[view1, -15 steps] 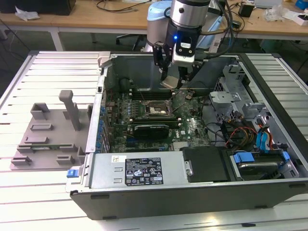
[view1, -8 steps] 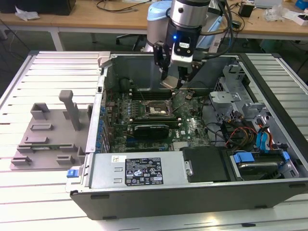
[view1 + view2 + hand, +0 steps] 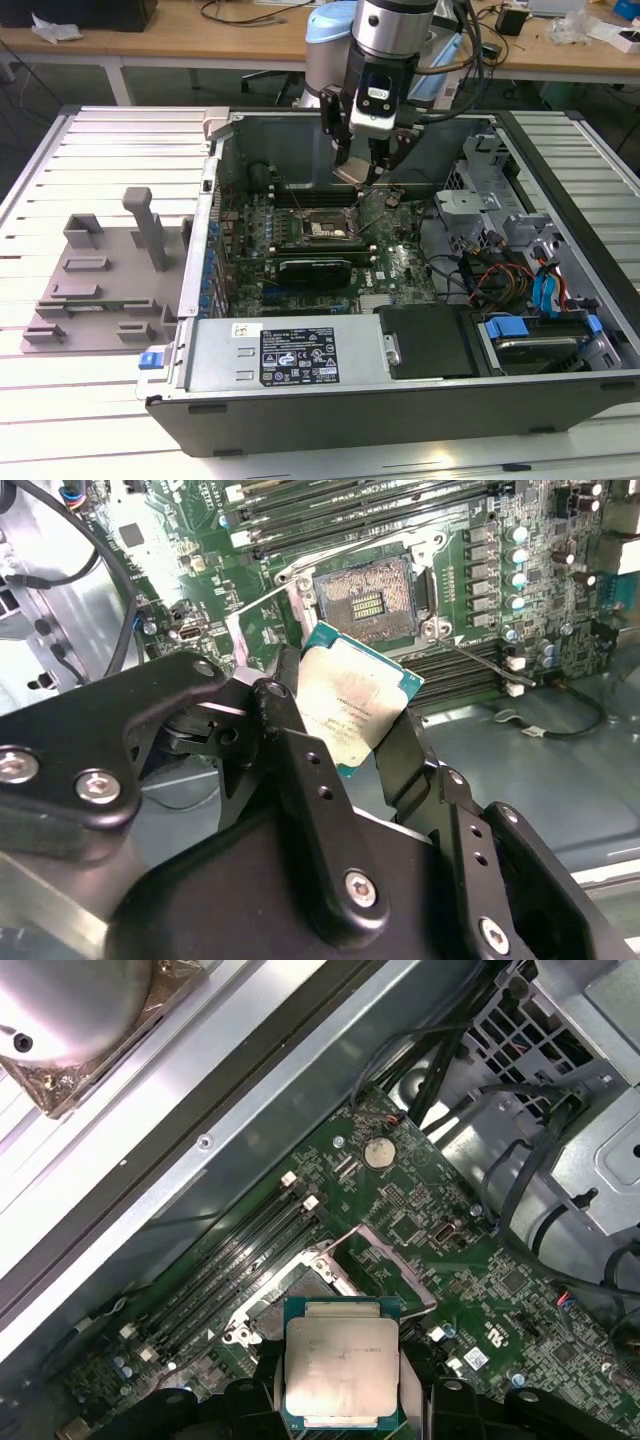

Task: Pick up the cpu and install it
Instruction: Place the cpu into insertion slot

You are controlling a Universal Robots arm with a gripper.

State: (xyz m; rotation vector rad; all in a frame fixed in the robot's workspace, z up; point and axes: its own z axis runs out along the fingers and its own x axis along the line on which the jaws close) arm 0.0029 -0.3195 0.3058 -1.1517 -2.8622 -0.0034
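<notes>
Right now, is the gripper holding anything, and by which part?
Yes: the gripper is shut on the cpu, pinching two opposite side edges, metal top showing in both wrist views, near the open socket.

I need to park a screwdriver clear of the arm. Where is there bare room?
The slatted table is bare beyond and in front of the grey fixture tray, at the exterior view's left. Inside the case it is crowded: the gripper holds the cpu over the board.
</notes>
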